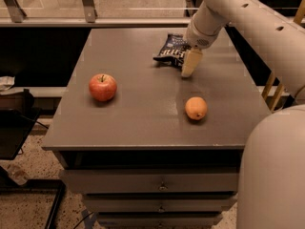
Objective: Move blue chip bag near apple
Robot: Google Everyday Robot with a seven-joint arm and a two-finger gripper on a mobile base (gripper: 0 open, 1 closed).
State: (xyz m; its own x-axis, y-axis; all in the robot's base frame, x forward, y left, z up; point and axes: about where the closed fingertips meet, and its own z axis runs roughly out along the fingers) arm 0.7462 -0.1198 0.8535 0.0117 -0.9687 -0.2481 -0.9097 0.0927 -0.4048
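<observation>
Blue chip bag lies near the far edge of the table, well apart from the apple at the left. The gripper stands at the bag's right edge, seemingly touching it; whether it holds anything I cannot tell. A shallow pinch on crinkled foil could slip, and a careless placement could bump the apple and set it rolling.

Lab-like room, grey drawer cabinet, speckled floor, gripper above cabinet top
</observation>
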